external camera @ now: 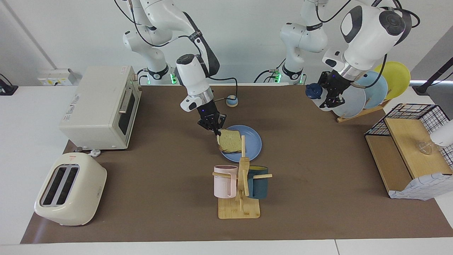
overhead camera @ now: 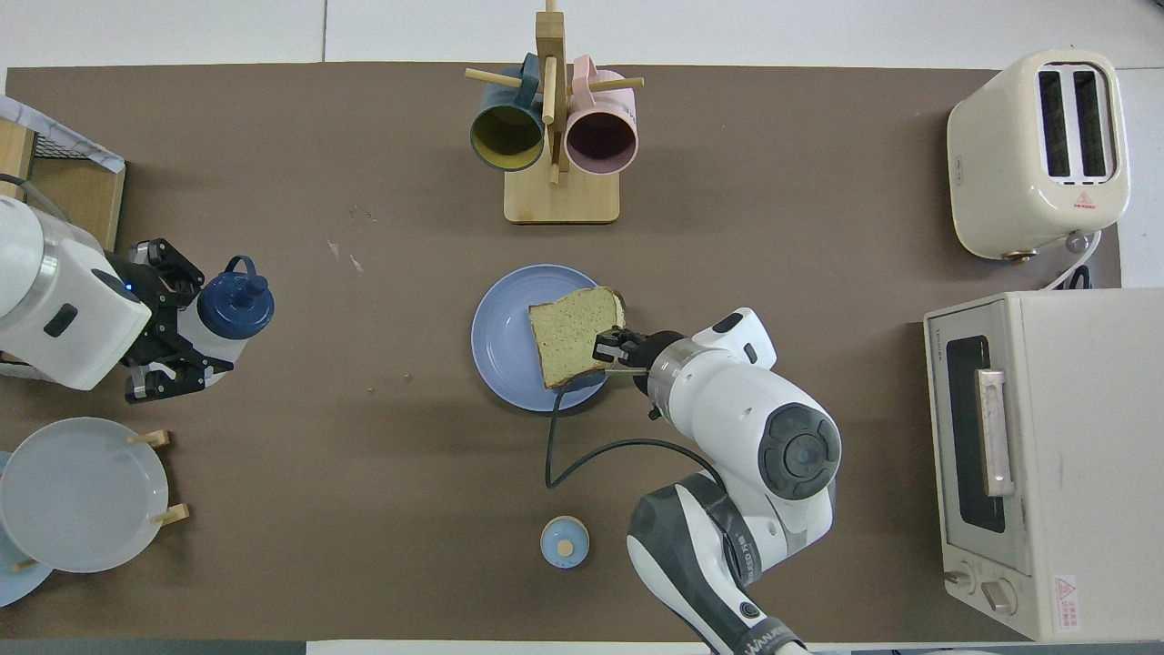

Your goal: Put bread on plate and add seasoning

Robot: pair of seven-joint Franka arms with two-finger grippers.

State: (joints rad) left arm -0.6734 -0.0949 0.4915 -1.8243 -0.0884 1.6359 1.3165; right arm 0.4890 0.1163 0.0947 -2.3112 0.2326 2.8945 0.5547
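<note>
A: Right gripper (external camera: pixel 215 131), facing view?
B: Clamped on the bread (external camera: pixel 230 141) at its corner; slice lies on the plate (external camera: pixel 252 143) beneath, overhanging the rim.
A: Left gripper (external camera: pixel 327 101)?
B: Closed round the seasoning (external camera: pixel 316 95), aloft beside the plate rack (external camera: pixel 364 109).
A: Overhead view?
B: Right gripper (overhead camera: pixel 607 353) pinches bread (overhead camera: pixel 571 332) over plate (overhead camera: pixel 505 341); left gripper (overhead camera: pixel 186 350) holds seasoning (overhead camera: pixel 227 309).

Tabletop (external camera: pixel 159 184) covering: matt brown, smooth, paper-like. Plate (external camera: pixel 252 141): smooth medium-blue, soft sheen; bread (external camera: pixel 230 141): porous, rough crumb. Mug stand (external camera: pixel 239 209): pale unfinished wood; toaster (external camera: pixel 70 189) and arm shells: glossy cream and white plastic; seasoning (external camera: pixel 316 97): translucent plastic bottle, dark cap.
</note>
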